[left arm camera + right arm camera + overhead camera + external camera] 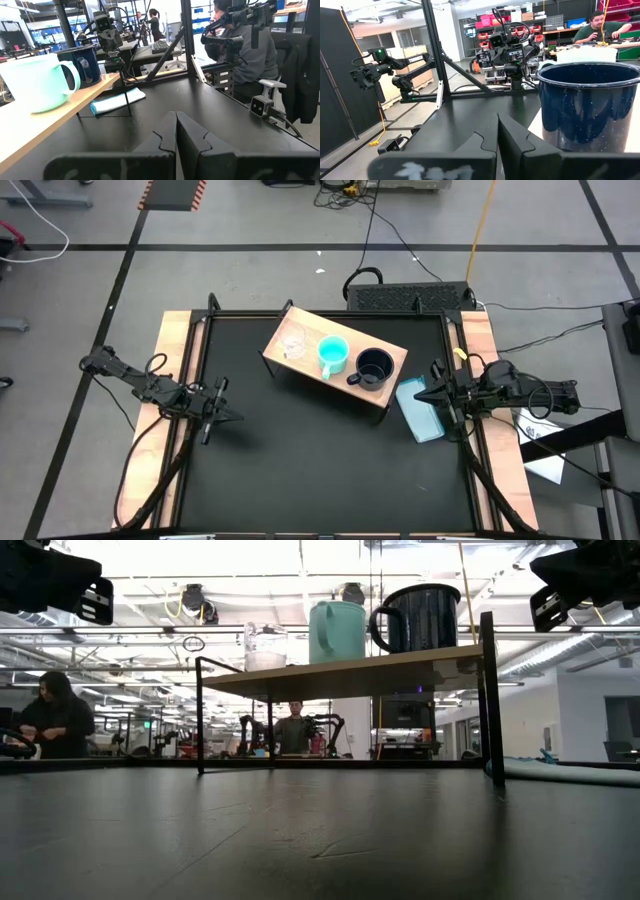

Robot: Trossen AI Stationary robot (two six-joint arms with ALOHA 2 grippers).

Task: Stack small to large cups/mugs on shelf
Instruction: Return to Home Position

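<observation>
— Dark left gripper (228, 415), fingers pressed together and empty, sits well left of the shelf (310, 328). On it: clear cup (292, 343), turquoise mug (333, 354), black mug (374, 367).
— Stacking looks not yet begun, then; the cups stand apart. Right gripper (428, 394), closed too, is already clear of the shelf's end.

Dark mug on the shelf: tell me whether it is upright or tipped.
Upright. The dark mug shows its open mouth in the high view; the low view has it standing base-down on the shelf.
</observation>
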